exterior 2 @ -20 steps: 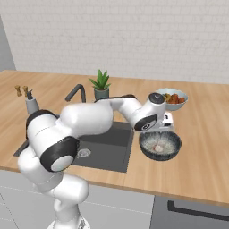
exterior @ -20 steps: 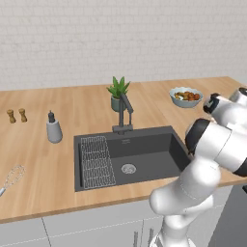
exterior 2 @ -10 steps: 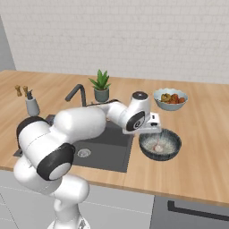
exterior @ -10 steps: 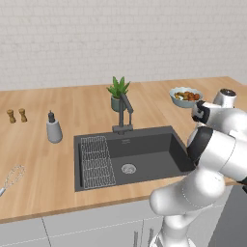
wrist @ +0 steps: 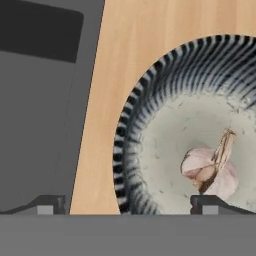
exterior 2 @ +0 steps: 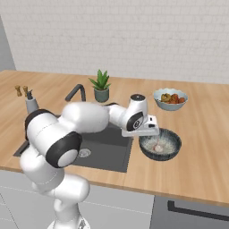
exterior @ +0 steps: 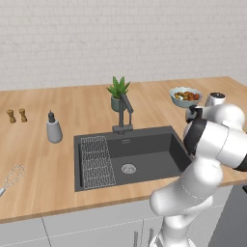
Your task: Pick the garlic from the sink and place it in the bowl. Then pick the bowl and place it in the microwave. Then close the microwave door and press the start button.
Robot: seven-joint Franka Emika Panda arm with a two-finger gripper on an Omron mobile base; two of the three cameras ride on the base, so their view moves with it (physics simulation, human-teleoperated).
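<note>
**A:** How far along is it?

**B:** The first step looks done. The garlic (wrist: 210, 167) lies inside the bowl (exterior 2: 160, 144), at the lower right of the hand view, on the pale inner floor. The gripper (wrist: 130, 204) hangs over the bowl's near rim with its jaws wide apart and nothing between them.

**A:** And what's left?

**B:** By my reckoning, everything else: grasping the bowl, carrying it to the microwave, shutting the door, pressing start. I can't make out the microwave from here.

**A:** Where does the bowl sit?

**B:** On the wooden counter (exterior 2: 210, 134), right of centre in the right base view, just beside the sink (exterior: 144, 154). A white food bowl (exterior 2: 170, 98) stands behind it.

**A:** The room?

**B:** A white brick wall (exterior: 96, 43), a potted plant (exterior: 117, 94) behind the faucet (exterior: 125, 113), a soap dispenser (exterior: 53, 129) and two small shakers (exterior: 16, 115) at left, a whisk (exterior: 12, 176) at the lower left edge.
</note>
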